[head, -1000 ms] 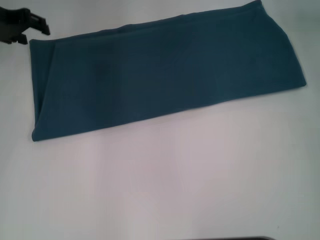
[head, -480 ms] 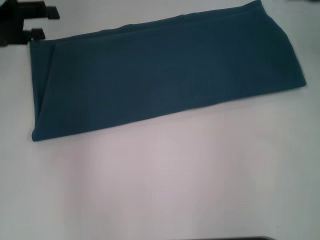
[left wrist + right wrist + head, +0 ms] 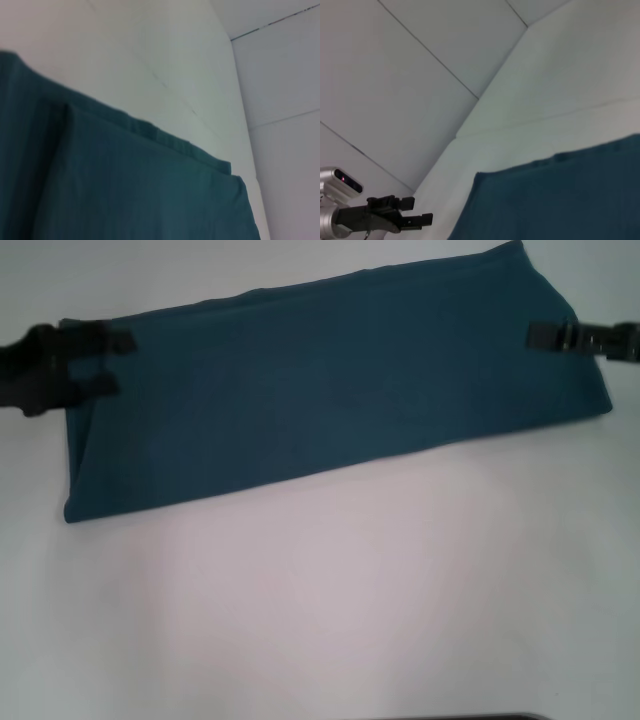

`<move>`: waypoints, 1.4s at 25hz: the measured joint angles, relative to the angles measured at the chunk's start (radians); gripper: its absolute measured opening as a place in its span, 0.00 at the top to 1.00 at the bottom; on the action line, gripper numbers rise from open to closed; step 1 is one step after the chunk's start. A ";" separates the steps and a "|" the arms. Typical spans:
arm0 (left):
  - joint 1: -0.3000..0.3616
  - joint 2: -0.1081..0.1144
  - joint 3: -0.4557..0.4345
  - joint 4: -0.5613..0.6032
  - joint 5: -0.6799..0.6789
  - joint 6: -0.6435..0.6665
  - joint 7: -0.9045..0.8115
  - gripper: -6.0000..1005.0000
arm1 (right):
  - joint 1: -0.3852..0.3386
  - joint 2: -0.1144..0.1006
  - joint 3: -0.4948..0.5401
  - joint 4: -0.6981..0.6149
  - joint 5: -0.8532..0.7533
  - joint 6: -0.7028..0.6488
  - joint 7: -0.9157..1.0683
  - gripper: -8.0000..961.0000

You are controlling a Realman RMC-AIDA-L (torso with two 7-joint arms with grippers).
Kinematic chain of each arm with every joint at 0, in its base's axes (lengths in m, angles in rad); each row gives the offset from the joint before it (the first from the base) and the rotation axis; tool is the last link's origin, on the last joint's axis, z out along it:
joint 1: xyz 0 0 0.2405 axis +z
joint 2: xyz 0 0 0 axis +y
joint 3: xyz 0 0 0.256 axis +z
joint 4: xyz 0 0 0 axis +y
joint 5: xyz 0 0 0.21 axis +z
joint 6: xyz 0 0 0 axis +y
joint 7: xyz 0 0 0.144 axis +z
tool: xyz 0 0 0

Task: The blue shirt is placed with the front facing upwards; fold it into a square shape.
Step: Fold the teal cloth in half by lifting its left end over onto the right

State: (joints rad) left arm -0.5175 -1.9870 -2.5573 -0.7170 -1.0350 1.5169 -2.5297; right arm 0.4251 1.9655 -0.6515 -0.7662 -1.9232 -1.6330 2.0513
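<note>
The blue shirt [image 3: 330, 390] lies on the white table as a long folded strip, slanting from near left to far right, with no lettering showing. My left gripper [image 3: 118, 364] hovers open at the strip's left end, its fingers reaching over the short edge. My right gripper [image 3: 535, 336] hangs over the strip's right end, near the far corner. The left wrist view shows layered folded edges of the shirt [image 3: 125, 190]. In the right wrist view a corner of the shirt [image 3: 560, 200] fills the lower right, and the left gripper [image 3: 417, 211] shows farther off, open.
The white table [image 3: 320, 600] stretches bare in front of the shirt. Pale wall panels [image 3: 420, 75] rise behind the table's far edge.
The left gripper has moved from the far left corner to the shirt's left end. The right gripper has entered the head view over the shirt's right end. The shirt has not moved.
</note>
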 joint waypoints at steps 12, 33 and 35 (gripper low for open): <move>-0.001 -0.012 0.006 0.077 0.008 -0.165 -0.121 0.23 | -0.003 0.004 -0.005 0.017 -0.106 -0.004 -0.026 0.07; -0.005 -0.015 0.014 0.080 0.127 -0.241 -0.176 0.23 | 0.019 0.005 -0.005 0.038 -0.113 0.002 -0.035 0.07; 0.000 -0.006 0.010 0.061 0.118 -0.216 -0.174 0.23 | 0.019 0.003 -0.005 0.038 -0.113 0.000 -0.035 0.07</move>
State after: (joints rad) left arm -0.5177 -1.9933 -2.5477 -0.6557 -0.9172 1.3007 -2.7033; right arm 0.4437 1.9687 -0.6566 -0.7286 -2.0357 -1.6331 2.0165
